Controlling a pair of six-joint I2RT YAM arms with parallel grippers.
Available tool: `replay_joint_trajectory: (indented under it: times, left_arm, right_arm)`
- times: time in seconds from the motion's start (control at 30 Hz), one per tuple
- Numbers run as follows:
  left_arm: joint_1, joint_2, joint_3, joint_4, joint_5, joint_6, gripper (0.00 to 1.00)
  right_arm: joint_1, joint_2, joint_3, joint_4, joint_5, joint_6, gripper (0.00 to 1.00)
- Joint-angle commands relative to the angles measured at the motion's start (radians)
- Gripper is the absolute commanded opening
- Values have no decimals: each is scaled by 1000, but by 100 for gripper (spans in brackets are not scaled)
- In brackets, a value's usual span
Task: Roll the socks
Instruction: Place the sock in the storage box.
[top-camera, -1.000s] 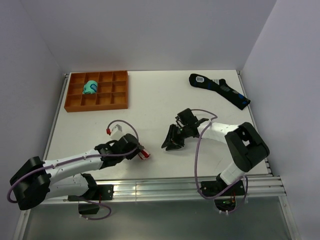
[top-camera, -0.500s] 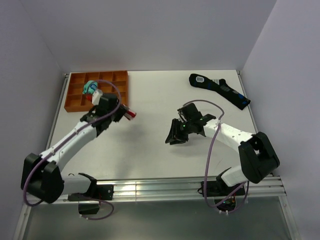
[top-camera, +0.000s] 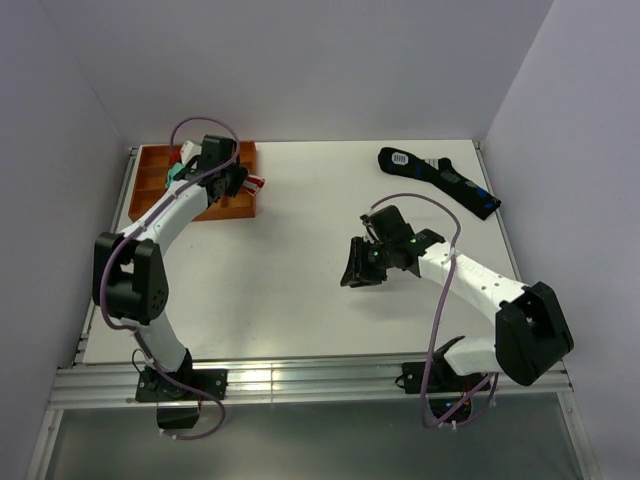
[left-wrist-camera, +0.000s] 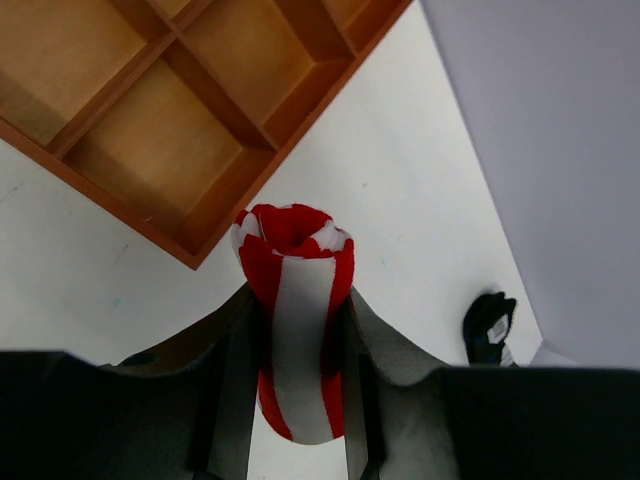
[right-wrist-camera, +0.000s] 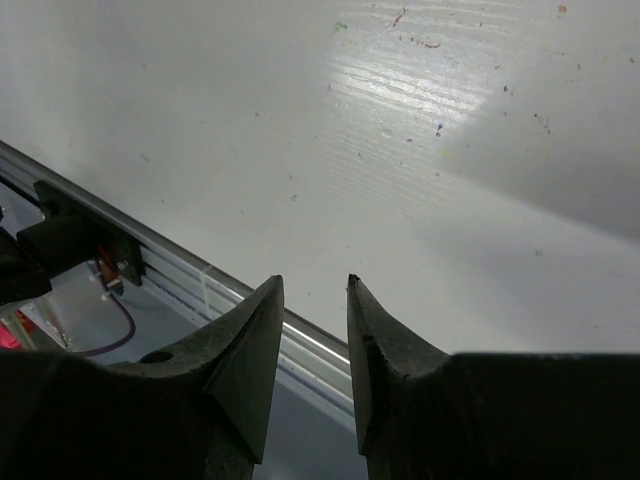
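Note:
My left gripper (top-camera: 250, 183) is shut on the rolled red and white striped socks (top-camera: 256, 183) and holds them at the right edge of the orange compartment tray (top-camera: 145, 207). In the left wrist view the sock roll (left-wrist-camera: 297, 330) sits upright between my fingers (left-wrist-camera: 232, 350), above the white table just outside the tray's corner (left-wrist-camera: 230, 110). My right gripper (top-camera: 358, 272) is open and empty, low over the table's middle. In the right wrist view it (right-wrist-camera: 314, 282) points toward the table's front rail.
A teal sock bundle (top-camera: 173, 175) lies in a tray compartment, partly hidden by my left arm. A long black sock with blue patches (top-camera: 440, 178) lies at the back right and also shows in the left wrist view (left-wrist-camera: 488, 325). Walls enclose the table on three sides.
My left arm has swung from the table's front to the tray at the back left, carrying the sock roll. My right gripper has shifted slightly to the right.

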Motion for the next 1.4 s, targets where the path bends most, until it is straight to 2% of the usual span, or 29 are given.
replay_joint_trajectory:
  times: [0.0, 0.23, 0.43, 0.77, 0.97, 1.37]
  left_arm:
    - [13, 47, 36, -5, -19, -64, 0]
    - [56, 150, 51, 87, 27, -56, 0]
    - [102, 213, 82, 87, 63, -29, 0]
    - [114, 291, 125, 105, 74, -38, 0]
    - [116, 308, 127, 70, 45, -39, 0]
    - [117, 373, 216, -143, -14, -30, 0]
  right_arm:
    - [-7, -48, 22, -15, 25, -46, 39]
    - [-7, -60, 2, -15, 31, -76, 39]
    - [-7, -51, -16, 7, 26, -76, 39]
    - [-7, -20, -16, 19, 33, -102, 39]
    - [-7, -7, -18, 31, 28, -109, 39]
    - [-7, 13, -10, 27, 33, -126, 39]
